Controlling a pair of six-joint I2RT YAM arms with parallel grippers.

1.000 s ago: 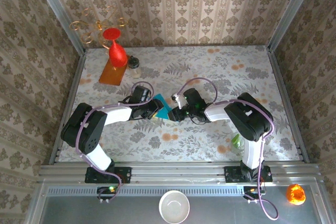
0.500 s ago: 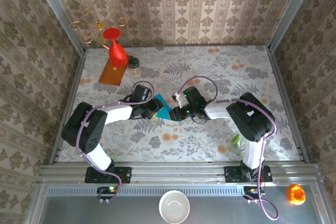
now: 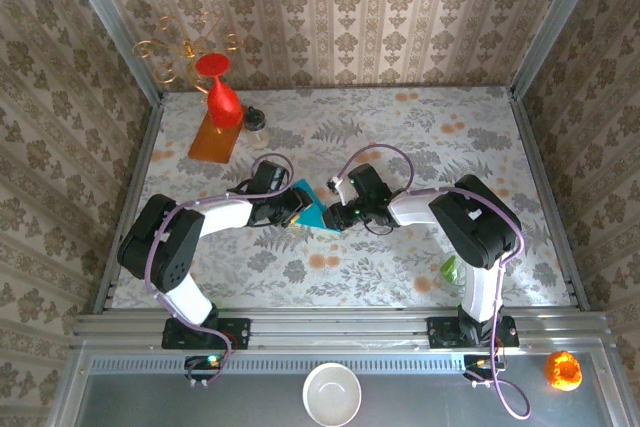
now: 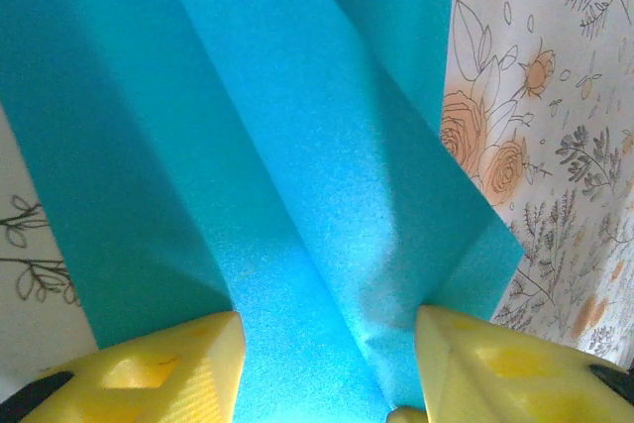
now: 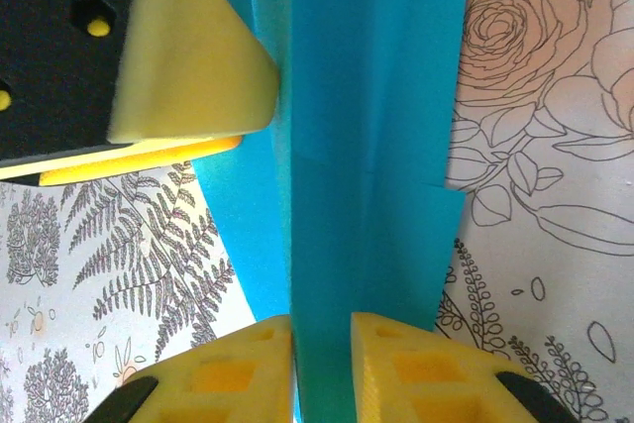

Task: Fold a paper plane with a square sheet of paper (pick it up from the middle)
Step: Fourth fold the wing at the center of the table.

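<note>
The teal-blue sheet of paper (image 3: 312, 211) lies folded and creased on the flowered table (image 3: 420, 137), between the two grippers. My left gripper (image 3: 298, 209) stands over its left part. In the left wrist view its yellow fingertips (image 4: 178, 359) are wide apart and the folded paper (image 4: 327, 146) spans the gap of the gripper (image 4: 329, 344). My right gripper (image 3: 332, 217) meets the paper from the right. In the right wrist view this gripper (image 5: 322, 354) is closing on a narrow raised ridge of the paper (image 5: 367, 96). One left finger (image 5: 188, 56) touches the paper's far edge.
A red vase (image 3: 222, 97) stands on an orange board (image 3: 213, 137) at the back left, with a small dark jar (image 3: 256, 121) beside it. A green object (image 3: 450, 269) lies by the right arm. A white bowl (image 3: 332, 393) and an orange item (image 3: 563, 369) sit below the rail.
The right gripper has edged left toward the paper and its jaws have narrowed around the ridge. The left arm has hardly moved.
</note>
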